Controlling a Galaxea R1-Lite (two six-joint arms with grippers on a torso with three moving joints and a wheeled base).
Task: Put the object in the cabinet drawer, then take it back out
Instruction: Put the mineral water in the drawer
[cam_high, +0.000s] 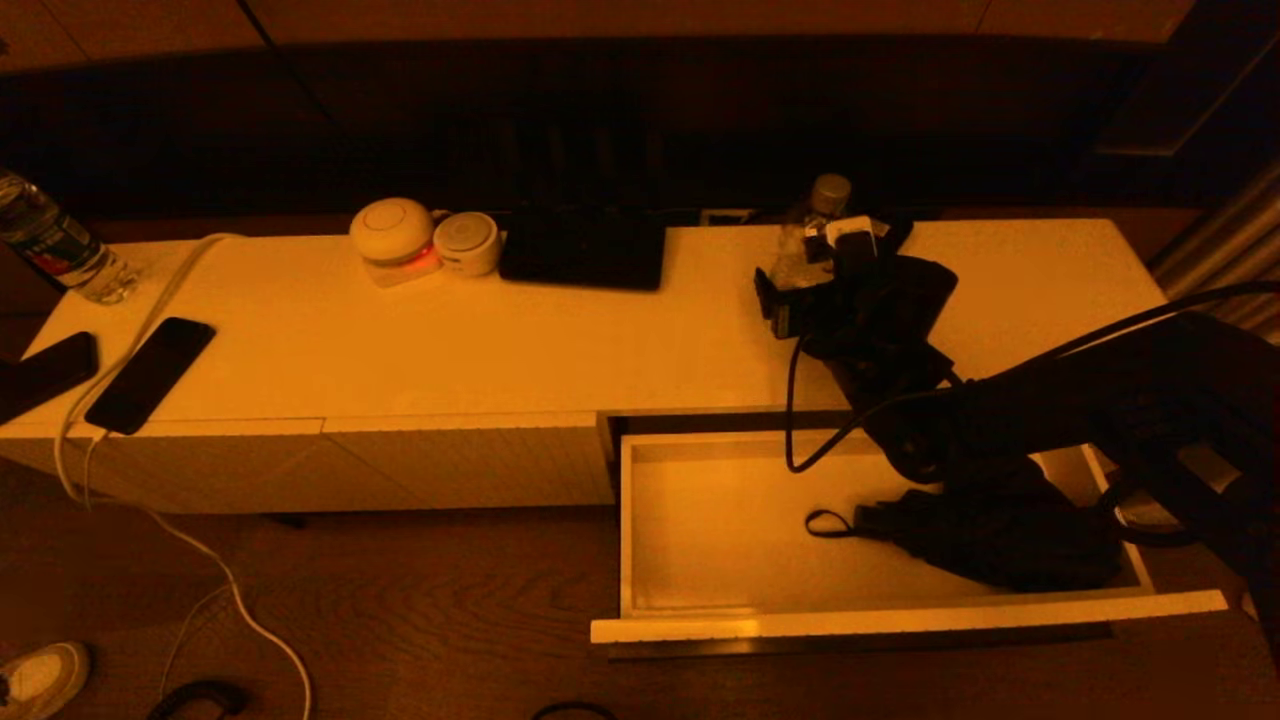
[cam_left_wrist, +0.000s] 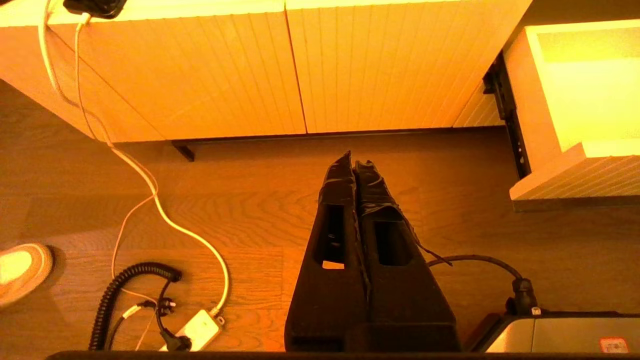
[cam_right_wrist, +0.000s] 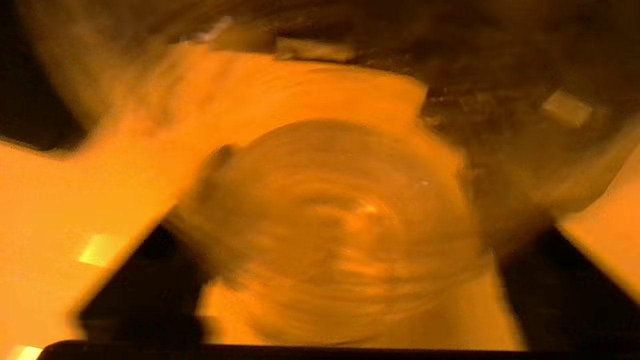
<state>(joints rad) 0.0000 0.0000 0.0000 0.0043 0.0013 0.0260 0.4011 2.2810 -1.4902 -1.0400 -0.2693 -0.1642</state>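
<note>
The object, a clear plastic bottle (cam_high: 812, 225) with a pale cap, stands upright on the white cabinet (cam_high: 500, 340) top, behind the open cabinet drawer (cam_high: 900, 615). My right gripper (cam_high: 795, 285) reaches over the drawer to the bottle. In the right wrist view the bottle (cam_right_wrist: 345, 220) fills the space between the dark fingers (cam_right_wrist: 145, 285); the jaws stand wide on either side of it, open. My left gripper (cam_left_wrist: 354, 162) hangs shut and empty above the wooden floor, in front of the cabinet's ribbed panels (cam_left_wrist: 250, 75), with the drawer (cam_left_wrist: 575, 165) off to one side.
A dark bundle (cam_high: 1000, 540) with a loop strap lies in the drawer's right half. On the cabinet top sit two phones (cam_high: 150, 372), another bottle (cam_high: 55, 245), two round devices (cam_high: 392, 232) and a black slab (cam_high: 583, 250). A white cable (cam_high: 200, 550) trails to the floor.
</note>
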